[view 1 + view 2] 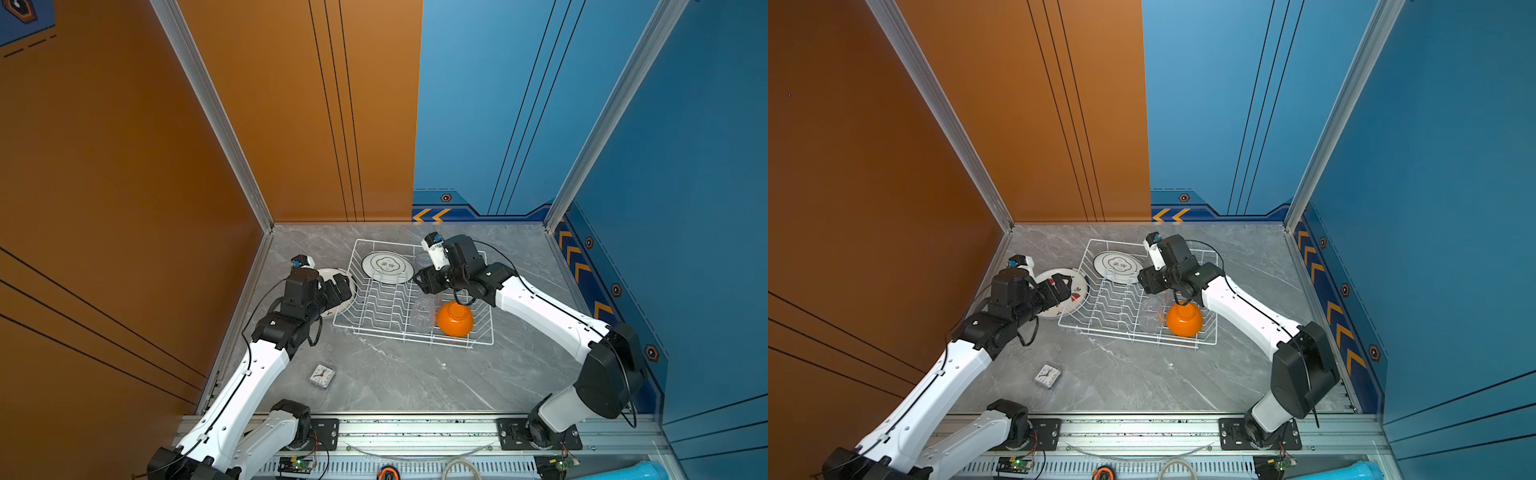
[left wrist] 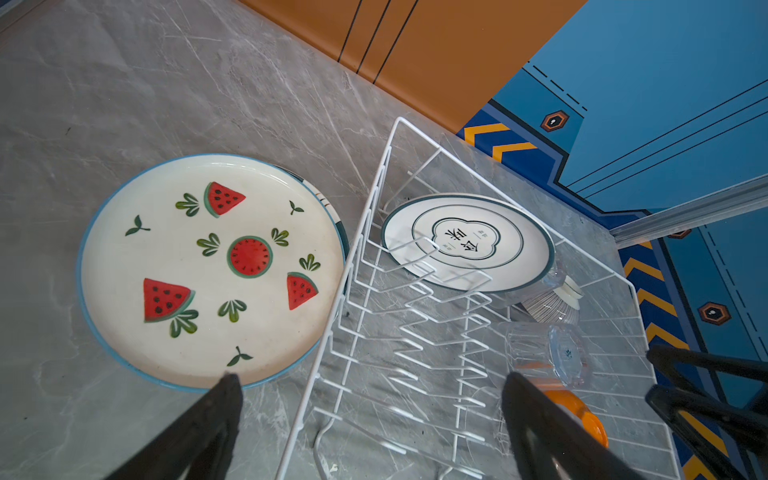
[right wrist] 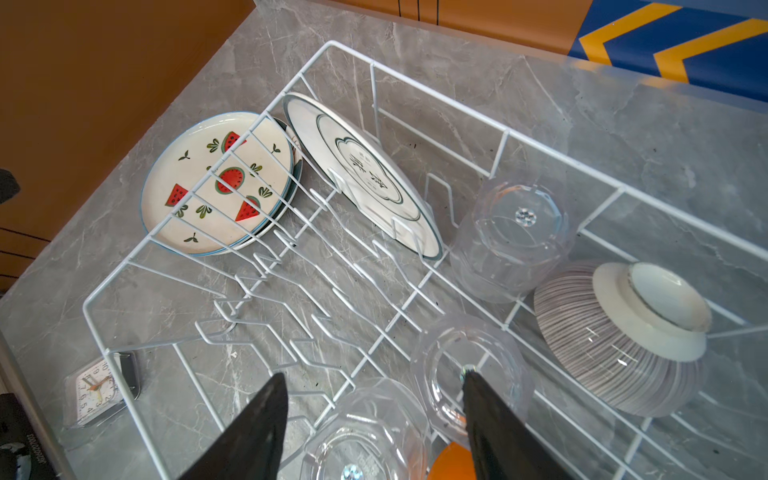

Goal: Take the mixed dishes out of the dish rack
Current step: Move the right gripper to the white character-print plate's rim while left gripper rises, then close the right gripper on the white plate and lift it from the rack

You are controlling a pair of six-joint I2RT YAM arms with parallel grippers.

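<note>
The white wire dish rack (image 1: 415, 338) (image 2: 376, 199) holds a green-rimmed white plate (image 1: 387, 266) (image 3: 361, 174) leaning in its dividers, three upturned clear tumblers (image 3: 519, 237) (image 3: 469, 332) (image 3: 365, 436), a ribbed bowl (image 3: 615, 340) and an orange bowl (image 1: 455, 319). A watermelon plate (image 2: 212, 270) lies on the table left of the rack, on top of another plate. My left gripper (image 2: 370, 380) hangs open over the rack's left rim, holding nothing. My right gripper (image 3: 374, 374) is open above the rack, its jaws empty and clear of the nearest tumbler, with gaps showing.
A small square clock (image 1: 322, 375) (image 3: 97, 388) lies on the grey marble table (image 1: 415, 374) in front of the rack. Orange and blue walls close in the left, back and right sides. The arms' base rail runs along the front edge.
</note>
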